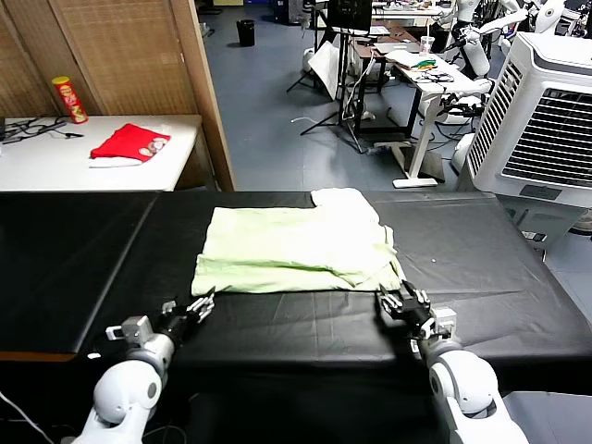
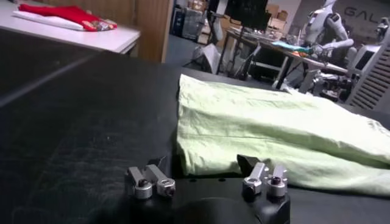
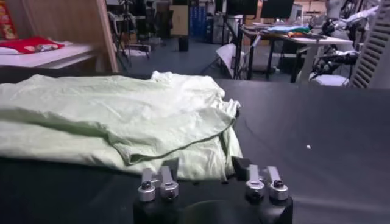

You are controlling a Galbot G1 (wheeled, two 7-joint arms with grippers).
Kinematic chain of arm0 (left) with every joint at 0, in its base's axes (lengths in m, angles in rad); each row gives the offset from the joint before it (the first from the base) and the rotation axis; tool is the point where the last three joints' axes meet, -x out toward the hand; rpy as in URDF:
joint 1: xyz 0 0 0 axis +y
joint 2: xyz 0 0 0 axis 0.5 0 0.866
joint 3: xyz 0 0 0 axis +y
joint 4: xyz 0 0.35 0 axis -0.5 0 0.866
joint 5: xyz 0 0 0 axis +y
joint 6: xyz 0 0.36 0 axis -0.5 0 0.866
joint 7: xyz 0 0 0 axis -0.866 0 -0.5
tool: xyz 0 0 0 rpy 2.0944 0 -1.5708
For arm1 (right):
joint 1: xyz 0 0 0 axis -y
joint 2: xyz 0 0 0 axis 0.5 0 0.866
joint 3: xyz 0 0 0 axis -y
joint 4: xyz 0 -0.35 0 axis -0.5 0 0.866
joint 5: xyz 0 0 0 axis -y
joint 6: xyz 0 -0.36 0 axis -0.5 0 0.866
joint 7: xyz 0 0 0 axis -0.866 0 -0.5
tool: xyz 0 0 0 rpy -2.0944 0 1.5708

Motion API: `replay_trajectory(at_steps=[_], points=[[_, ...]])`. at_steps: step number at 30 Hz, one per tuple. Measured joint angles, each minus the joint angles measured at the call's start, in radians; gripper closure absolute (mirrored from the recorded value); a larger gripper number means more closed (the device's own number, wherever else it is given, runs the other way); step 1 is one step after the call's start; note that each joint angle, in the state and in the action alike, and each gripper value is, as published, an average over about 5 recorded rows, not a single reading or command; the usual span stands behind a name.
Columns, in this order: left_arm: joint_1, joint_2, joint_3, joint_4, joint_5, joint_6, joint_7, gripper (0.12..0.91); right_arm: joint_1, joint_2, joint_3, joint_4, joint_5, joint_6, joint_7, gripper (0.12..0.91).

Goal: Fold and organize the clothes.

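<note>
On the black cloth-covered table point(image 1: 481, 277), the pale yellow-green short-sleeved shirt of thin fabric point(image 1: 296, 250) lies partly folded at centre, layers overlapping. Both grippers sit at its near hem: the left gripper point(image 1: 202, 305) at the near-left corner, fingers spread and holding nothing; the right gripper point(image 1: 400, 301) at the near-right corner, closing, though whether cloth is pinched cannot be told. For a clean fold, both corners should be caught through all layers and raised together, level, so the hem stays straight. A small red garment point(image 1: 131, 143) rests on the white side table point(image 1: 55, 162).
</note>
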Motion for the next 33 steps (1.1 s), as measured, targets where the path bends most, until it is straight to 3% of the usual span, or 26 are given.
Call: replay_trajectory(at_steps=[3,6,12,20,23,27,33], points=[[0.006,0.006,0.003,-0.002,0.021,-0.001,0.001,0.760,-0.014,-0.004,0.007,0.030,0.001,-0.023,0.009,0.899],[0.018,0.017,0.010,-0.012,0.074,-0.002,-0.001,0.877,-0.038,-0.015,0.014,0.073,0.003,-0.039,0.014,0.902],[0.070,0.065,0.009,-0.070,0.151,0.012,-0.007,0.902,-0.121,-0.021,0.033,0.162,0.004,-0.048,0.025,0.902],[0.216,0.118,-0.033,-0.208,0.167,0.024,-0.008,0.902,-0.273,-0.015,0.057,0.256,-0.005,-0.064,0.020,0.875],[0.277,0.127,-0.047,-0.253,0.174,0.024,-0.015,0.902,-0.318,-0.013,0.065,0.287,-0.015,-0.068,0.015,0.767],[0.350,0.134,-0.067,-0.299,0.180,0.029,-0.032,0.885,-0.372,-0.013,0.077,0.340,-0.019,-0.068,0.014,0.561],[0.445,0.130,-0.103,-0.365,0.178,0.057,-0.055,0.625,-0.401,-0.022,0.098,0.416,0.008,-0.068,0.013,0.281]])
